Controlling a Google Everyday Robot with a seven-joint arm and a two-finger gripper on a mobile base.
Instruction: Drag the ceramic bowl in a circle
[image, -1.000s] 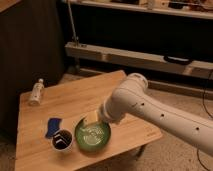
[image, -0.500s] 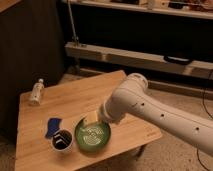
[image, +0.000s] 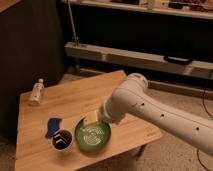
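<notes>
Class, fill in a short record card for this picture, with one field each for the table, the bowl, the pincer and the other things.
table: wooden, carries everything
bowl: green, round, near the front edge
pincer: well above the bowl, on the end of the white arm
cup: white, dark inside, close beside the bowl
blue thing: just behind the cup
bottle: far corner, apart from the rest

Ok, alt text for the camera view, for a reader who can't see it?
The pincer hovers well above the green ceramic bowl on a wooden table. A cup, blue object and bottle lie to its left.
</notes>
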